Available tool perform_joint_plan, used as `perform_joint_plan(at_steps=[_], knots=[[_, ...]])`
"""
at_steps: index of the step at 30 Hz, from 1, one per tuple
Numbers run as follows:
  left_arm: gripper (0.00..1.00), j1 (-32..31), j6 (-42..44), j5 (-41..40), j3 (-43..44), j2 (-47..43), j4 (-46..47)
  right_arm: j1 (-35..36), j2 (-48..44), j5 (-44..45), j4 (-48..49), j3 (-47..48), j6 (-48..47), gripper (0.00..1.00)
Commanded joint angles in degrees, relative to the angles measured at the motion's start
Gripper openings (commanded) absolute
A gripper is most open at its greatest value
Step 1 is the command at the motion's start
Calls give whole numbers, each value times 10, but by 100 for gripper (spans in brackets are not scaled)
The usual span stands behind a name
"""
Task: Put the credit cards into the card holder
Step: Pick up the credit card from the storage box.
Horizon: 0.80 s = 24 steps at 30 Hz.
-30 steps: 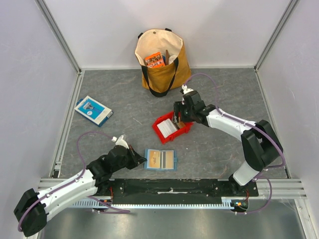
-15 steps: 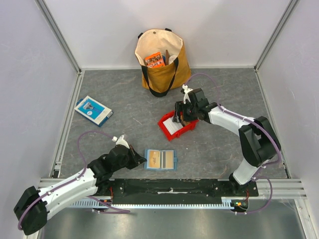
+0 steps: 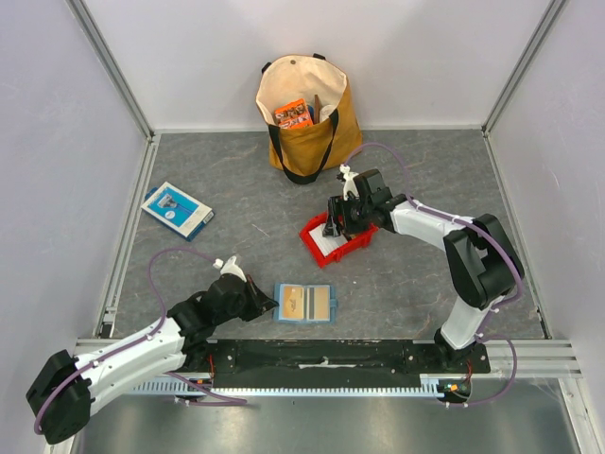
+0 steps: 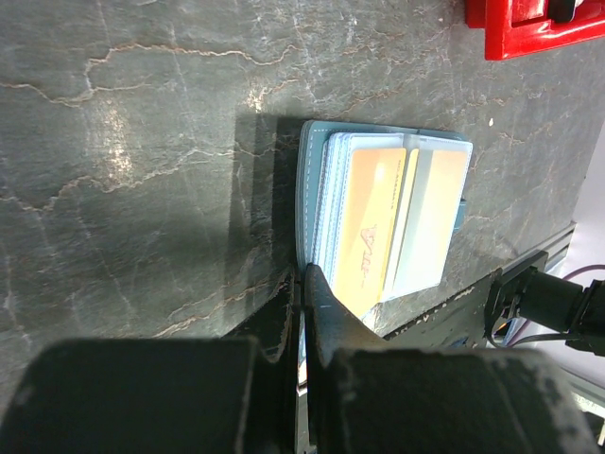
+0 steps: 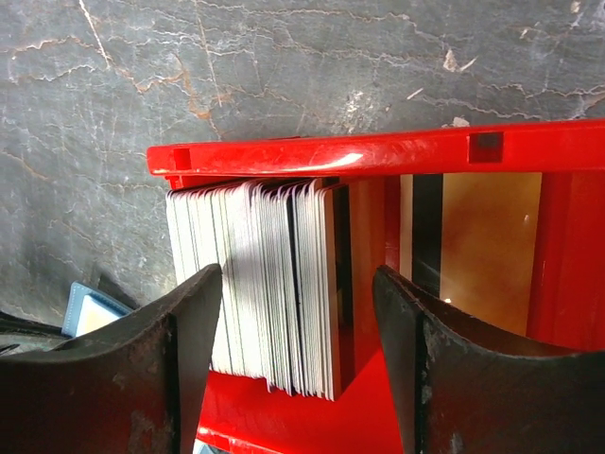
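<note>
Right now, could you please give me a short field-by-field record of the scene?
card holder: lies open near the table's front edge, a tan card and a pale card on its inner faces
left jaws: shut, tips at the card holder's edge
red bin: mid-table, two compartments
credit cards: stack on edge in one compartment
loose brown card: alone in the other compartment, face showing
right jaws: open, astride the stack
tote bag: back of table
blue-and-white box: left side

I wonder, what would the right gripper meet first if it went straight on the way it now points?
The right gripper, jaws open, would most likely meet the credit cards stacked on edge in the red bin.
</note>
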Motion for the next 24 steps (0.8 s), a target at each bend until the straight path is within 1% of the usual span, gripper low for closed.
perform_joint_plan(at_steps=[1,6,8,10,18,21,24], knots=[[2,-1,7,-18,21,4,19,0,-16,-26,11,26,-10,70],[2,-1,9,-15,21,6,20,0,-26,-45,11,26,-7,62],[2,-1,10,-14,21,6,21,-1,-29,-48,10,26,-8,60],[2,0,8,-14,20,6,22,-1,-31,-49,10,25,-8,54],[2,-1,8,-14,19,7,24,-1,-40,-49,2,29,-8,52],[2,-1,9,-12,19,9,28,-2,-40,-50,-2,30,-9,49],[2,-1,9,-12,19,12,30,-2,-38,-49,-2,29,-9,44]])
